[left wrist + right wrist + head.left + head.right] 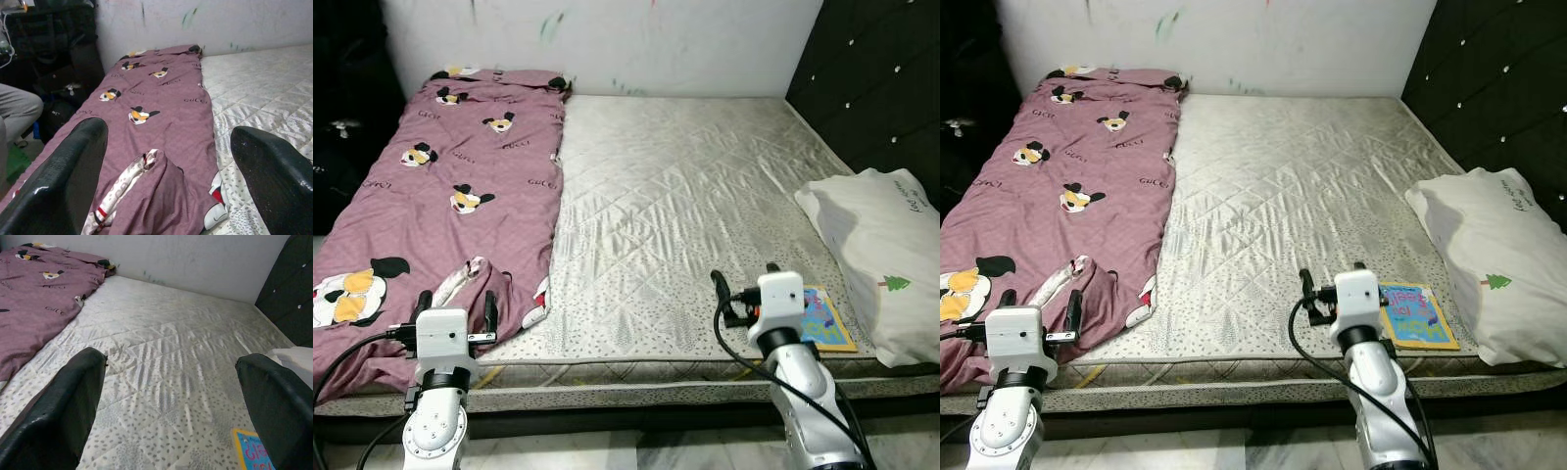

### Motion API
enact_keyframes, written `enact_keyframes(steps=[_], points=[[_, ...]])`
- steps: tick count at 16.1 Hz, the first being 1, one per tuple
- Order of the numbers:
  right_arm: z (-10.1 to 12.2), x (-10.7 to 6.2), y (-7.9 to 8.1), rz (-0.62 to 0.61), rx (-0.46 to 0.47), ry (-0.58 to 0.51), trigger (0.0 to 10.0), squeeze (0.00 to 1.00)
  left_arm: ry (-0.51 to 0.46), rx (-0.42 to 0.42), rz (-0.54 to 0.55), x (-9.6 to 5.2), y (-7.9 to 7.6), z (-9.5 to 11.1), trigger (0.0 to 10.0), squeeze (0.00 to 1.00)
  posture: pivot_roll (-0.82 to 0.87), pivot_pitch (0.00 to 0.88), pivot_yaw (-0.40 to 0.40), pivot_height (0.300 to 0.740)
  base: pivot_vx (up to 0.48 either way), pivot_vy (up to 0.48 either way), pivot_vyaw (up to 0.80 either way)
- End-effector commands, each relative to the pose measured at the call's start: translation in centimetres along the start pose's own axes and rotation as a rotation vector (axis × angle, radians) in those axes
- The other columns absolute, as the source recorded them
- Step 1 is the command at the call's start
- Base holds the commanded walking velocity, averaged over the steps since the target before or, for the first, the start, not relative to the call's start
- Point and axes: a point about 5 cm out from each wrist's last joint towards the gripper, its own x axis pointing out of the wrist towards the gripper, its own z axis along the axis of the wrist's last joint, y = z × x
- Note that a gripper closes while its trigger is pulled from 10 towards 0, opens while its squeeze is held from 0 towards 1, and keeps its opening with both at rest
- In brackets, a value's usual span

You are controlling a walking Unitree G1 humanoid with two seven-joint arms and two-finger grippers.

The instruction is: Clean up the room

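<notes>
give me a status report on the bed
Left gripper open over crumpled purple cartoon-print blanket. Right gripper open, empty, beside small colourful book. White pillow beyond the book.

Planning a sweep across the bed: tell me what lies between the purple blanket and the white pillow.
In the left eye view, bare quilted mattress lies between the purple blanket and the white pillow; a colourful book sits beside the pillow at the near edge.
</notes>
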Motion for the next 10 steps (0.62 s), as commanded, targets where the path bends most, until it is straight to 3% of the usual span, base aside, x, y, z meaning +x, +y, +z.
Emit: enact_keyframes(steps=[1, 3, 10], points=[[0.79, 0.29, 0.18, 0.013, 0.001, -0.036, 10.0, 0.0, -0.014, 0.004, 0.006, 0.34, -0.25, 0.38, 10.0, 0.0, -0.01, 0.0, -0.034, 0.74, 0.0, 0.0, 0.0], [0.89, 0.64, 0.14, 0.003, 0.009, -0.036, 10.0, 0.0, -0.017, -0.003, 0.016, 0.49, -0.26, 0.43, 10.0, 0.0, -0.01, 0.0, -0.031, 0.74, 0.0, 0.0, 0.0], [0.68, 0.85, 0.35, -0.003, 0.015, -0.017, 10.0, 0.0, -0.021, -0.015, -0.026, 0.77, -0.53, 0.69, 10.0, 0.0, -0.01, 0.011, -0.031, 0.74, 0.296, 0.0, 0.0]])
